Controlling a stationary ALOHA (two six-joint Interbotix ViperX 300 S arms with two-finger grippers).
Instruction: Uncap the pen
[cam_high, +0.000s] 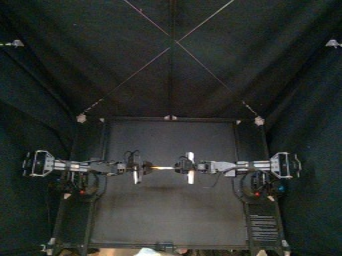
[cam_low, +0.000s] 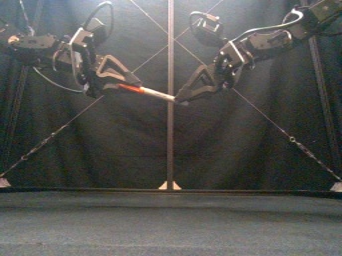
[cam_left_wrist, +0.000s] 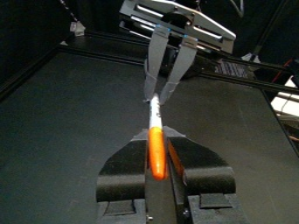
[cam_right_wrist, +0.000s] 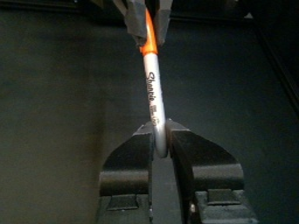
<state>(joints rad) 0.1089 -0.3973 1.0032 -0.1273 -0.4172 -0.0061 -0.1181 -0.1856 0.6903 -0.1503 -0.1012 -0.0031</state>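
Note:
A marker pen (cam_low: 147, 92) hangs in the air above the table, held level between both arms. It has a white barrel (cam_right_wrist: 155, 96) with black print and an orange-red cap (cam_left_wrist: 156, 150). My left gripper (cam_low: 112, 83) is shut on the cap end. My right gripper (cam_low: 187, 97) is shut on the white barrel's far end. Cap and barrel look joined in one straight line (cam_high: 162, 168). In the left wrist view the right gripper (cam_left_wrist: 165, 70) shows beyond the pen's white part. In the right wrist view the left gripper (cam_right_wrist: 145, 12) grips the orange end.
The black table (cam_high: 160, 215) lies below the pen with nothing on it in view. Black curtains close in the back and sides.

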